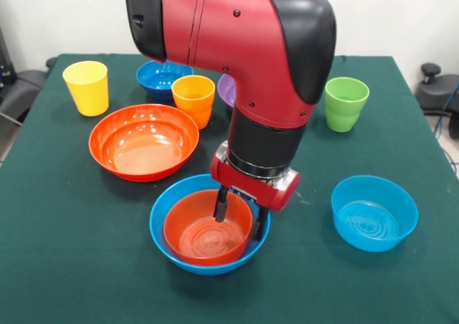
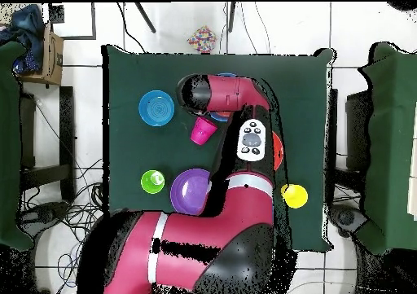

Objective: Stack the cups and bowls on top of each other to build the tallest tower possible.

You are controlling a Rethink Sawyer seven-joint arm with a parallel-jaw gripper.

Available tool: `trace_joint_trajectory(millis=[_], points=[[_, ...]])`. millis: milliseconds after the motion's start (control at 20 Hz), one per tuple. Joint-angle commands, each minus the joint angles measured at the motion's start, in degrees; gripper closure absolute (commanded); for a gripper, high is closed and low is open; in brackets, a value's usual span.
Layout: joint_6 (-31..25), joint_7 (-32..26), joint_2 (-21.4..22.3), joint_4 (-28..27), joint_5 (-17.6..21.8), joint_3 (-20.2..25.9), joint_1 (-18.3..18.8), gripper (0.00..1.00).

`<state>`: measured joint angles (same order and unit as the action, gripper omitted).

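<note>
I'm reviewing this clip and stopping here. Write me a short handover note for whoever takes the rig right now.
Gripper: open, holding nothing, its fingers straddling the right rim of the small orange bowl.
Done: that bowl is nested in a light-blue bowl at the near edge; this is the only stack so far.
Loose on the table: large orange bowl, second light-blue bowl, dark-blue bowl, purple bowl, yellow cup, orange cup, green cup, and a pink cup visible only from overhead.
Left: stack the remaining bowls and all four cups.
</note>
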<state>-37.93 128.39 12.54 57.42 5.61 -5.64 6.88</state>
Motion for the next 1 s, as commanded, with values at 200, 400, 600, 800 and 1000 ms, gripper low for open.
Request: trace_joint_trajectory(millis=[200, 400, 600, 800, 1000], points=[[-14.23, -7.58, 3.97, 1.50, 0.86, 5.36, -1.26, 0.00], [-17.12, -6.70, 5.85, 1.20, 0.23, 5.63, -1.53, 0.00], [-20.99, -5.47, 7.11, -0.15, 0.23, 5.11, -2.34, 0.00], [-23.20, -3.61, 7.80, -0.64, -0.57, 5.40, -2.72, 0.00], [-23.84, -0.89, 8.36, -0.17, -1.64, 5.25, -3.41, 0.00]])
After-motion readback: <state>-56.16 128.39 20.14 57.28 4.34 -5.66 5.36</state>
